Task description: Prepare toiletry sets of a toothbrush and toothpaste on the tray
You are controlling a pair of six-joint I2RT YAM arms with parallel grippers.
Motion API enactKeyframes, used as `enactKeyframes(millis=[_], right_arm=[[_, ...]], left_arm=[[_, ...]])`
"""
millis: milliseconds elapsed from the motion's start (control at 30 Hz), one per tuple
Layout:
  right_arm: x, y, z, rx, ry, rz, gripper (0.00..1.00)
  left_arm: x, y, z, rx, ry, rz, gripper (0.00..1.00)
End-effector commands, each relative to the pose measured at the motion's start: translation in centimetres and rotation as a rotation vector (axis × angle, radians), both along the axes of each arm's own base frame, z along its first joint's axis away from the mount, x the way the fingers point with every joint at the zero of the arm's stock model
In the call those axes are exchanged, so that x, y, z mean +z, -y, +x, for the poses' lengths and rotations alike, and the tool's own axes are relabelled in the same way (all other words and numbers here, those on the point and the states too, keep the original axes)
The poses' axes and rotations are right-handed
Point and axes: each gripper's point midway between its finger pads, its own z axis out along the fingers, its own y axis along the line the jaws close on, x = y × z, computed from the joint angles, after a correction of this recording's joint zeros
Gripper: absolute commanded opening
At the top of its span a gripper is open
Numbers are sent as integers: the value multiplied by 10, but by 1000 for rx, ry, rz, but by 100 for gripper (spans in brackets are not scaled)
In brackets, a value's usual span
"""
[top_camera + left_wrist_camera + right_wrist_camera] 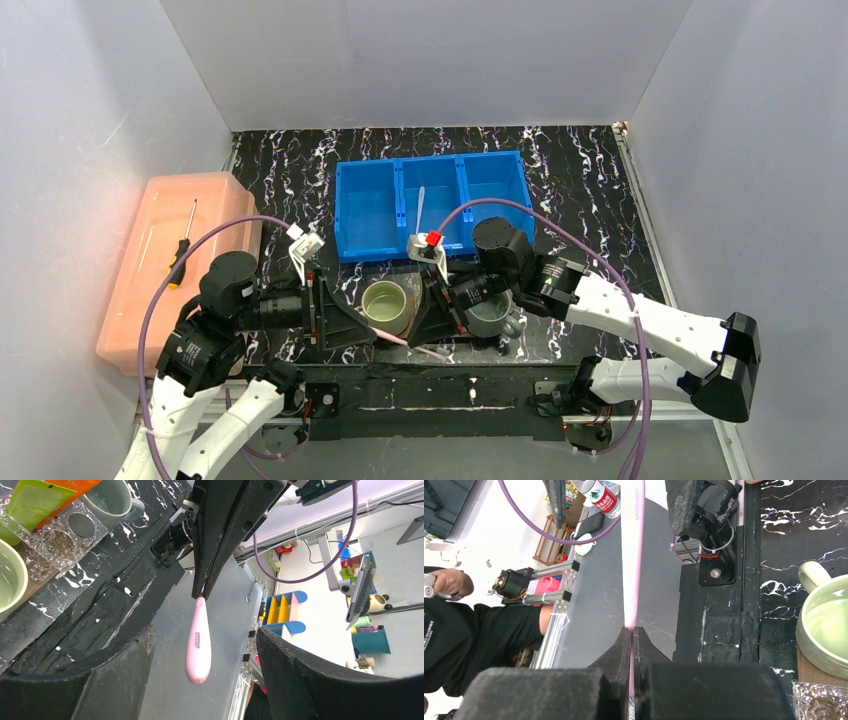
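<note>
My right gripper [632,630] is shut on a pale pink toothbrush [633,555] and holds it level above the table's front edge. The toothbrush also shows in the top view [415,347]. My left gripper [202,635] is open, its fingers [125,670] on either side of the handle's rounded end [198,650], not touching it. A second toothbrush [420,208] lies in the blue bin's middle compartment. The lime-green tube [30,502] and orange tube [70,485] stand in a clear holder [55,540]. A strip of the brown tray [808,664] shows under the green mug [826,627].
The blue three-compartment bin [432,200] stands behind the grippers. The green mug [385,305] sits between the grippers and a grey mug [490,318] under the right arm. A pink lidded box [170,265] with a screwdriver [180,250] on it stands at the left.
</note>
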Motion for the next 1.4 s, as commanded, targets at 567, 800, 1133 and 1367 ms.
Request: enactKeyframes(millis=[567, 800, 1133, 1367], right_arm=[[10, -9, 0, 12, 30, 19, 1], [7, -9, 1, 11, 42, 10, 1], [14, -8, 32, -204, 136, 23, 38], [44, 5, 55, -397, 194, 115, 48]], left_arm=[[-5, -4, -8, -50, 34, 41, 33], [-10, -2, -4, -54, 18, 53, 5], [-13, -4, -2, -13, 21, 58, 0], [-11, -5, 3, 48, 16, 30, 0]])
